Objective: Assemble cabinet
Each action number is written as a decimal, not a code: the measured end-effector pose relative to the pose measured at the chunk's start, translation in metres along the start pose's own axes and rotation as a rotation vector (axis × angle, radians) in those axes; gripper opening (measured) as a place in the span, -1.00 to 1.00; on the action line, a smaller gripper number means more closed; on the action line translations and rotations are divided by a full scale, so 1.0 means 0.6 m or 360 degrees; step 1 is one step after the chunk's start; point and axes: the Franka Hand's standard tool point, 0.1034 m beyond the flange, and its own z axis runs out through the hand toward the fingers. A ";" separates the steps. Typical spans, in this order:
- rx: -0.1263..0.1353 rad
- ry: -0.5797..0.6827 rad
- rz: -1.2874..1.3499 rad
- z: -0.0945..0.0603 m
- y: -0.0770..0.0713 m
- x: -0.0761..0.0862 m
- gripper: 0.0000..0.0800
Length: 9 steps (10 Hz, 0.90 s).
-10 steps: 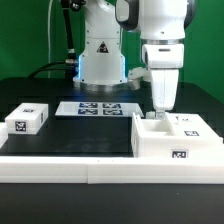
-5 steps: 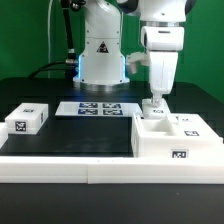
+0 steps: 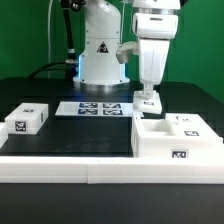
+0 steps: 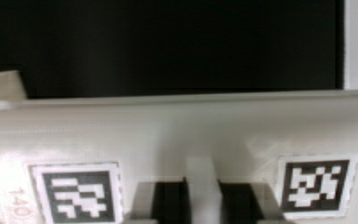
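The cabinet body (image 3: 176, 141), a big white tagged box, stands at the exterior view's right against the front rail. My gripper (image 3: 147, 93) hangs above its back left corner, shut on a small white tagged panel (image 3: 147, 101) and holding it just clear of the body. In the wrist view the panel (image 4: 176, 130) fills the lower half of the frame with two tags. My dark fingers (image 4: 163, 203) clamp a thin white wall of it, with my gripper (image 4: 206, 205) centred there. Another white tagged block (image 3: 27, 120) lies at the exterior view's left.
The marker board (image 3: 97, 108) lies flat in front of the white robot base (image 3: 100, 55). A long white rail (image 3: 70, 168) edges the table's front. A black mat (image 3: 85, 135) covers the table between the block and the body.
My gripper has risen from the cabinet body and shifted toward the exterior view's left, carrying the small white panel up with it.
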 end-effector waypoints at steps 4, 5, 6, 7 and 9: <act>0.0008 0.0011 0.0015 0.011 0.015 0.005 -0.83; 0.0010 0.0011 0.0021 0.013 0.015 0.007 -0.83; 0.0009 0.0012 0.0035 0.013 0.015 0.008 -0.83; 0.0009 0.0012 0.0036 0.013 0.015 0.007 -0.83; 0.0009 0.0012 0.0037 0.013 0.015 0.007 -0.83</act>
